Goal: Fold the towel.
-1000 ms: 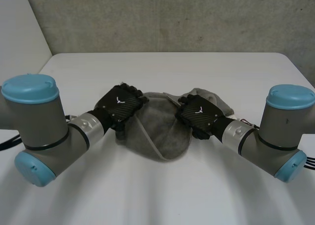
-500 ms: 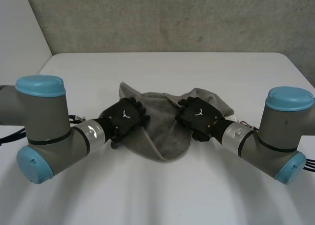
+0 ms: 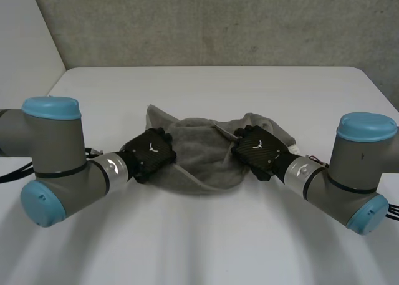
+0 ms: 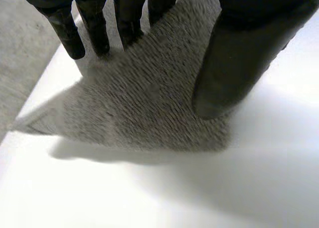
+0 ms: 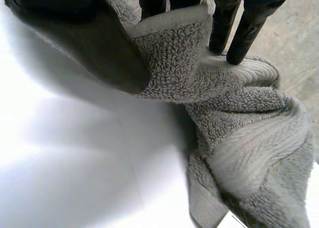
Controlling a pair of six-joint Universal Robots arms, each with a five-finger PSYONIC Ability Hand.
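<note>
A grey towel (image 3: 202, 154) lies rumpled in the middle of the white table (image 3: 206, 235). My left hand (image 3: 149, 155) rests on its left part. In the left wrist view the towel (image 4: 149, 98) is raised off the table between that hand's fingers and thumb. The straight fingers (image 4: 94, 33) touch it on one side and the thumb (image 4: 234, 63) presses it on the other, with a wide gap between them. My right hand (image 3: 257, 151) is at the towel's right side. There a hemmed edge of the towel (image 5: 174, 43) is pinched between the thumb (image 5: 84, 43) and the fingers (image 5: 234, 33).
The grey wall (image 3: 218, 23) runs behind the table's far edge. Bare white table shows all around the towel, widest toward the near edge. Both forearms reach in low from the left and right sides.
My left hand has slid back and down the towel's left side, uncovering its far left corner. The towel still lies rumpled. My right hand has closed on the towel's edge.
</note>
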